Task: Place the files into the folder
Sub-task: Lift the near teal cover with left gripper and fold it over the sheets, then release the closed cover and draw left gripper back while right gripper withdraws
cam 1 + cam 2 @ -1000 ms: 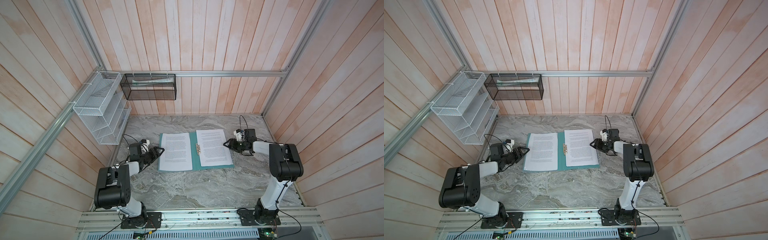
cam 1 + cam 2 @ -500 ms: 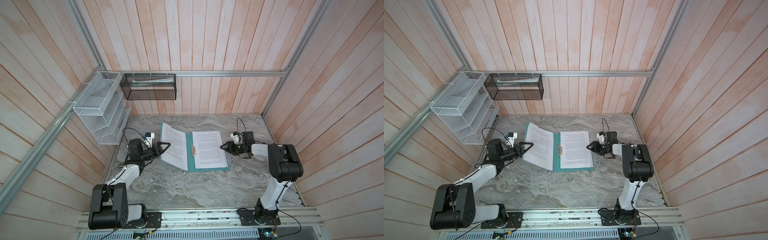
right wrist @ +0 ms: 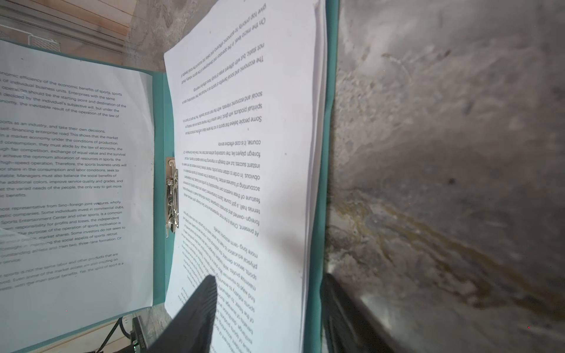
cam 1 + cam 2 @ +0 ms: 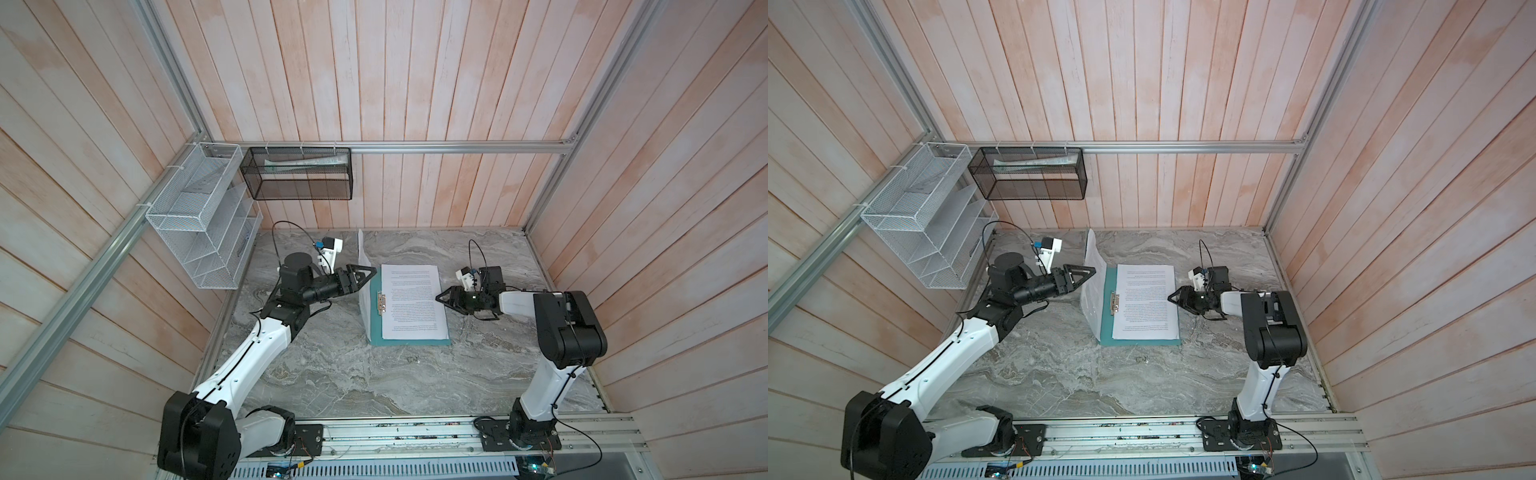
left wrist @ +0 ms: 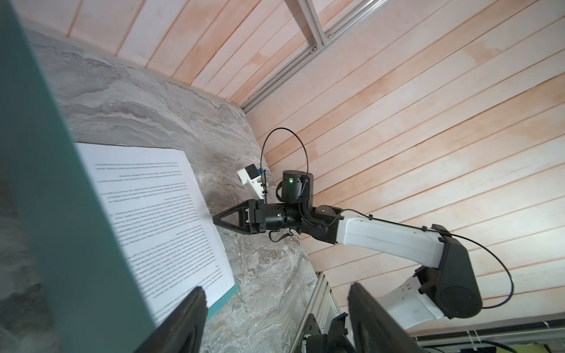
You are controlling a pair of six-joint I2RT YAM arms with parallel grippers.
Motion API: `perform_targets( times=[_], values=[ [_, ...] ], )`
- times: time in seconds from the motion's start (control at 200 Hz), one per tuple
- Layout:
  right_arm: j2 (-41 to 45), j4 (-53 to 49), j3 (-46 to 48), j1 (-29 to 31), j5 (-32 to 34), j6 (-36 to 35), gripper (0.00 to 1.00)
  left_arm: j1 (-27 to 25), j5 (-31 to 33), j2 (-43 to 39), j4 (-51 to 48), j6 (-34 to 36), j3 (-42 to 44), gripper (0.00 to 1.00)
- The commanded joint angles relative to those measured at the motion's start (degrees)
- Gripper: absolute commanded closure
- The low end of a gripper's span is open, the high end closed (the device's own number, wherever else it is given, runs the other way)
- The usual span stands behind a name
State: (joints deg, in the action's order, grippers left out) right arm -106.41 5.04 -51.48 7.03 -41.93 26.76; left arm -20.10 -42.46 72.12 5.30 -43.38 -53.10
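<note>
The teal folder point(image 4: 375, 326) point(image 4: 1106, 328) lies open on the marble table, metal clip point(image 4: 380, 301) point(image 3: 171, 195) at its spine. Its right half lies flat under a stack of files point(image 4: 413, 301) point(image 4: 1147, 301) point(image 3: 244, 152). The left cover point(image 5: 61, 198) stands nearly upright, a printed sheet point(image 4: 363, 286) point(image 3: 67, 183) against its inner face. My left gripper point(image 4: 372, 271) point(image 4: 1092, 272) point(image 5: 276, 287) is open, one finger against the cover's outer side, nothing between the fingers. My right gripper point(image 4: 439, 297) point(image 4: 1171, 297) point(image 3: 269, 276) is open, straddling the right edge of stack and folder.
A white wire rack point(image 4: 199, 216) hangs on the left wall. A black mesh basket point(image 4: 299, 174) with a pale rolled item hangs on the back wall. Wooden walls close three sides. An aluminium rail point(image 4: 415, 432) carrying both arm bases runs along the front.
The folder lay flat open a second ago. The left arm has risen and swung the left cover with its sheet up to nearly upright. The right gripper has stayed at the right edge.
</note>
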Motion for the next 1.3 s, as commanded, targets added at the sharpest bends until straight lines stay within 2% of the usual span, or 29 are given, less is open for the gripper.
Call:
perform_targets(
  times=[0.0, 0.155, 0.3, 0.465, 0.56, 0.695, 0.75, 0.825, 0.925, 1.025, 1.135, 1.226, 1.296],
  values=[
    [-1.5, -1.3, 2.3, 0.4, 1.7, 2.5, 0.42, -4.5, 3.8, 5.0, 0.4, -0.6, -3.8, 0.25],
    [-1.1, 2.2, 3.0, 0.0, 1.0, 4.5, 0.42, -10.1, 3.0, 14.7, 3.9, -0.7, -8.5, 0.25],
    [-1.2, 2.9, 3.0, 0.0, 0.0, 5.1, 0.42, -12.5, 0.8, 25.1, 9.4, -2.2, -12.2, 0.26],
    [2.2, 3.3, 5.3, -0.9, 1.7, 6.3, 0.42, -15.7, 0.5, 31.4, 8.4, -1.1, -20.7, 0.26],
    [3.8, 0.9, 5.1, -2.1, 5.9, 6.9, 0.41, -16.4, 0.0, 33.1, 7.4, -0.6, -23.6, 0.26],
    [7.7, -2.5, 4.9, -2.7, 13.7, 6.2, 0.4, -16.6, 2.4, 31.8, 5.4, 2.2, -23.0, 0.26],
    [9.4, -5.5, 3.8, -2.6, 18.3, 5.5, 0.4, -16.6, 4.8, 30.3, 3.6, 4.2, -21.9, 0.24],
    [12.0, -7.3, 3.0, -2.7, 21.2, 3.8, 0.4, -16.6, 10.4, 27.0, 2.1, 6.7, -18.7, 0.21],
    [15.5, -6.7, 3.8, -1.8, 23.5, 1.1, 0.39, -17.1, 21.7, 21.1, 1.6, 10.2, -12.1, 0.0],
    [16.7, -7.9, 4.0, -0.9, 22.9, 0.2, 0.39, -18.0, 35.7, 15.6, -0.1, 13.8, -5.6, 0.0],
    [23.6, -5.5, 8.4, 3.5, 27.8, -0.2, 0.4, -18.5, 44.8, 9.9, 3.8, 16.1, 3.6, 0.0],
    [31.8, -4.3, 11.8, 10.9, 37.5, -3.0, 0.37, -18.5, 47.2, 5.1, 12.3, 18.2, 12.3, 0.0],
    [36.7, -3.7, 13.3, 16.7, 46.7, -4.9, 0.27, -18.5, 48.9, 1.7, 18.7, 20.8, 18.4, 0.0]
  ],
)
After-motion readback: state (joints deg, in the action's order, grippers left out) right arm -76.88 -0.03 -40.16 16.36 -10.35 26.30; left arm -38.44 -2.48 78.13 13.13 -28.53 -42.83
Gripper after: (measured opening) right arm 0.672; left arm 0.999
